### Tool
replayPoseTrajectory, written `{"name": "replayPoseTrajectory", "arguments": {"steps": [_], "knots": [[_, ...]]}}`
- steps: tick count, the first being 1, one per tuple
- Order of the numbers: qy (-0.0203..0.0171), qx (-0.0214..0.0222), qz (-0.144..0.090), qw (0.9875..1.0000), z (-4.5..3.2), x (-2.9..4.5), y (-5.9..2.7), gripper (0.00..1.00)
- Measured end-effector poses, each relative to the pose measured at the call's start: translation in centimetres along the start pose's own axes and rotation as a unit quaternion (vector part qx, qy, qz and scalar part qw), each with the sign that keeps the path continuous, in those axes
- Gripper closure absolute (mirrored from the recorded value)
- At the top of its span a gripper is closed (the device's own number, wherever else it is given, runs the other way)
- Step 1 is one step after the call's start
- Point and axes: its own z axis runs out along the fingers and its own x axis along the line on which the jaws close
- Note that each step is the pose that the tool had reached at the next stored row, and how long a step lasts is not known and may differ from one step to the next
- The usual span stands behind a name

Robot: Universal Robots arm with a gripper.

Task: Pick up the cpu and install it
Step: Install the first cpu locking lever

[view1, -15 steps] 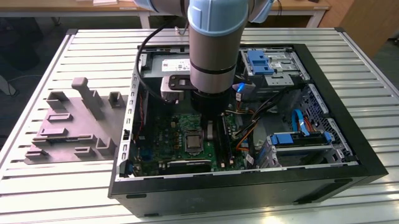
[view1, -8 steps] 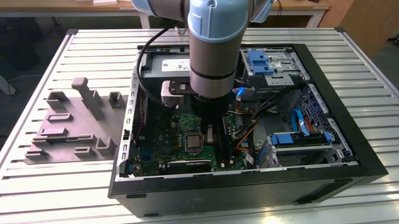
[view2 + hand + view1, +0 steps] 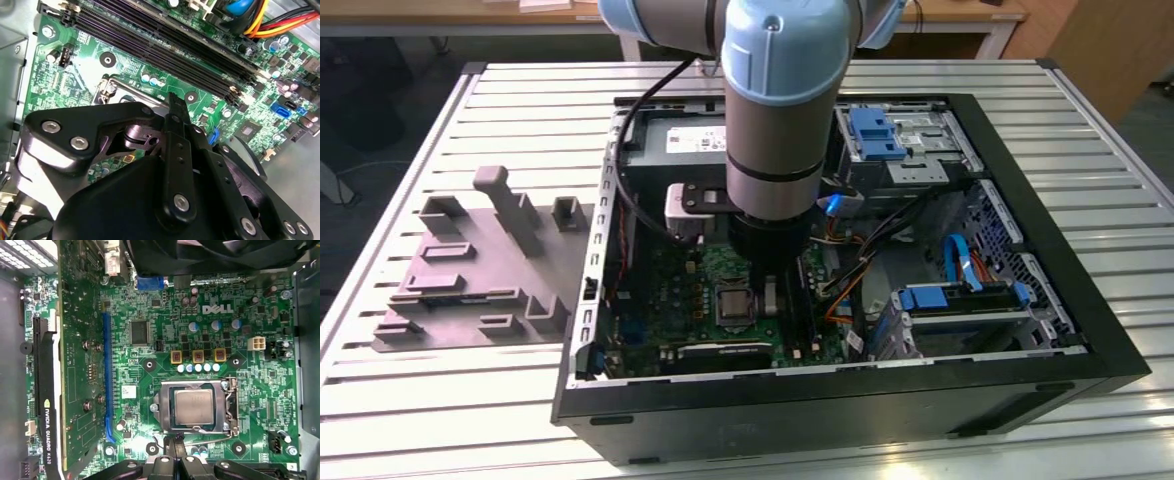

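First wrist view shows the small, flat, silvery-beige square cpu [image 3: 193, 408] seated in the metal-framed socket [image 3: 194, 407] on the green motherboard [image 3: 165, 315], just ahead of the black gripper [image 3: 176, 452], whose fingers are drawn together, gripping nothing.

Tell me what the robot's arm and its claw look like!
The arm is a fat silver-grey tube with light blue caps at its joints and a black wrist end. A black cable runs beside it. The gripper is black, made of flat linked bars joined with shiny silver screws.
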Motion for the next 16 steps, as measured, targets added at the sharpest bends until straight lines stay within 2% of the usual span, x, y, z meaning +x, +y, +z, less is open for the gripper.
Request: {"name": "replayPoseTrajectory", "arguments": {"steps": [9,16], "knots": [[-0.0002,0.0006,-0.007,1.0,0.79,-0.02,0.02,0.89],[-0.001,0.0015,-0.013,0.9999,1.08,-0.04,0.03,0.89]]}}
